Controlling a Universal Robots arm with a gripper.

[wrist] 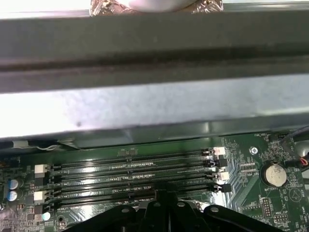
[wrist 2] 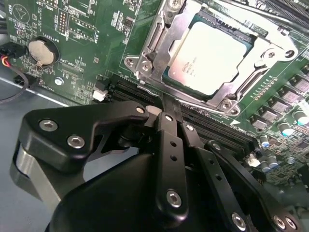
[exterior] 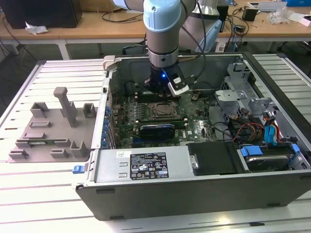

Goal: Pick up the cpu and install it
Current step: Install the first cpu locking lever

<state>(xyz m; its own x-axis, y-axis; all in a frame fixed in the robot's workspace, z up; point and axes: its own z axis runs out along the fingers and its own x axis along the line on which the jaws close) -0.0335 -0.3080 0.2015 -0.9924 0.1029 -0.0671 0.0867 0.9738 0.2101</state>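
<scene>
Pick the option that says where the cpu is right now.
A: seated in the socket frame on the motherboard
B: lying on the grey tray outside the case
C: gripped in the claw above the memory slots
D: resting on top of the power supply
A: in the second wrist view the cpu lies flat inside the metal socket frame on the motherboard, apart from the claw, which is over the memory slots.

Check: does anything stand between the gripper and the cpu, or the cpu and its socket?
Nothing visible does. The cpu already lies in the socket frame, top uncovered; the shut gripper hangs beside it over the memory slots.
</scene>
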